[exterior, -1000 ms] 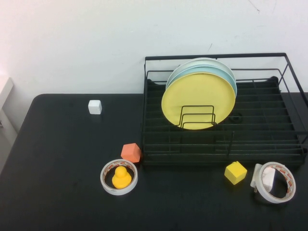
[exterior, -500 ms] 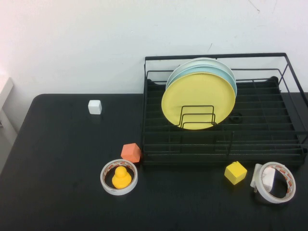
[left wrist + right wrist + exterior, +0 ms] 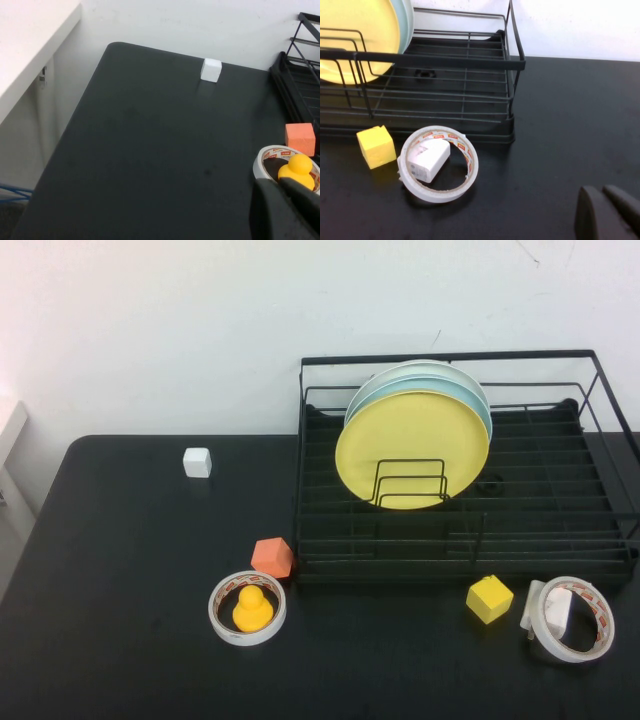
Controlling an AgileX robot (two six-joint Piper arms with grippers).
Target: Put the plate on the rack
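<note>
Both pairs of fingers look drawn together and hold nothing: the left gripper (image 3: 289,207) is held well above the table's (image 3: 130,570) height, out of the high view, and so is the right gripper (image 3: 608,212).

The plate (image 3: 412,448) already stands upright in the rack (image 3: 465,465), in front of the blue plate (image 3: 470,392).

The main risk I see is an arm clipping the rack's rail and tipping the plates. The left half of the table is mostly bare, apart from a white cube (image 3: 197,462); the rack's front edge is crowded by the orange block (image 3: 272,557) and yellow block (image 3: 489,598).
</note>
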